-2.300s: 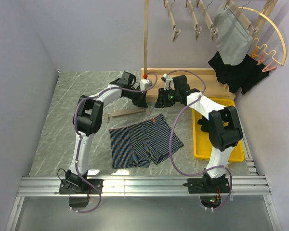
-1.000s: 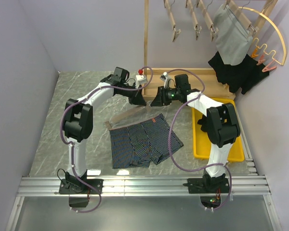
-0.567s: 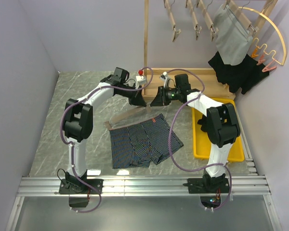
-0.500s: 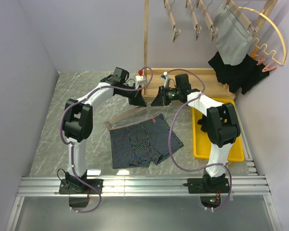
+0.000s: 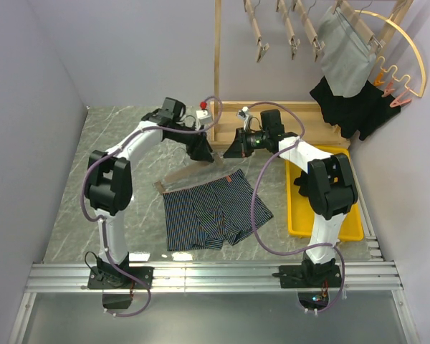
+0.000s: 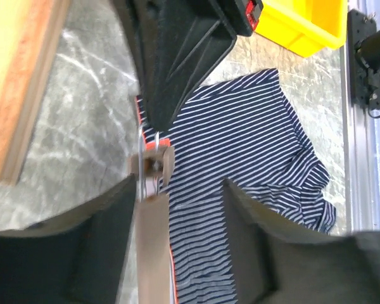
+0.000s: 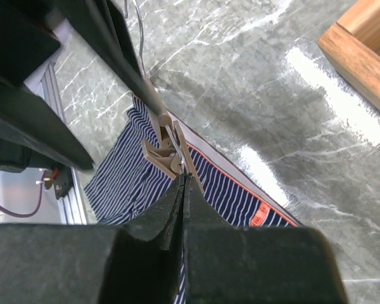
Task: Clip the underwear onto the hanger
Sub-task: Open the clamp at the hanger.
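underwear (image 5: pixel 213 209): soft, light, limp; pinch at waistband (image 5: pixel 208 183).
left gripper (image 6: pixel 180 193): released, straddling hanger (image 6: pixel 151 234).
right gripper (image 7: pixel 182 182): clenched by clip (image 7: pixel 170 152).

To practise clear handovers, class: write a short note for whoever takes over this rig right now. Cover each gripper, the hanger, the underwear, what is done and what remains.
Left gripper: open, fingers either side of the hanger.
Right gripper: shut, tips at the hanger's clip, holding the hanger up.
Underwear: flat on the table, the hanger held in the air above the table.
Done: hanger lifted.
Left: underwear not visibly clipped; clip it on.
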You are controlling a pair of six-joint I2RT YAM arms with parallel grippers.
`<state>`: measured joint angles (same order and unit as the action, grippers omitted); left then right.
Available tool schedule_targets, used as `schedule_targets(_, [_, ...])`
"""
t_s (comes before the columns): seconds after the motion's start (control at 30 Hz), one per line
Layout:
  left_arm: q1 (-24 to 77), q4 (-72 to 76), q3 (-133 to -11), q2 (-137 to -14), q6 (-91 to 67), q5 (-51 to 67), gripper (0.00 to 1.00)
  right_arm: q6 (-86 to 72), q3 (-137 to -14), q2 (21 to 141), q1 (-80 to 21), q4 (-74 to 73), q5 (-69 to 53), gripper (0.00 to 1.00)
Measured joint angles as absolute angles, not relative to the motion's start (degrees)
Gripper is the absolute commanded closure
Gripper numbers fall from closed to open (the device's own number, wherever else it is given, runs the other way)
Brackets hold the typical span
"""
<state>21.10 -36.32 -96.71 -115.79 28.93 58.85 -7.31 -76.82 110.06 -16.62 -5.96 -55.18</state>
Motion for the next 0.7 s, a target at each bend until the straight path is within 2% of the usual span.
schedule_targets(0.03, [20.40, -36.77, -96.71, -115.28, 28.91, 59.31, 0.28, -7.01, -76.82, 110.04, -16.62, -5.82, -55.27, 1.00])
schedule_targets(0.13, [17.56, -39.99, -98.56, -115.02, 29.52, 60.16, 0.20, -5.82, -76.69, 109.69, -16.73, -5.19, -55.55, 1.00])
schedule_targets(0.2, [15.70, -43.03, -101.45, -115.37, 30.74, 60.20, 0.06, -4.82, -76.25, 109.03, -16.86, -5.02, -55.57, 1.00])
schedule_targets(0.3, [14.24, -46.52, -106.19, -116.01, 31.97, 60.75, 0.01, -3.40, -75.44, 107.70, -17.32, -4.47, -55.57, 1.00])
schedule_targets(0.43, [15.33, -50.37, -110.98, -117.95, 32.36, 61.69, 0.01, -1.30, -75.42, 106.28, -18.11, -4.25, -55.55, 1.00])
schedule_targets(0.7, [18.17, -54.15, -111.53, -122.23, 31.97, 61.65, 0.01, 1.50, -75.42, 104.68, -19.07, -4.34, -55.37, 1.00])
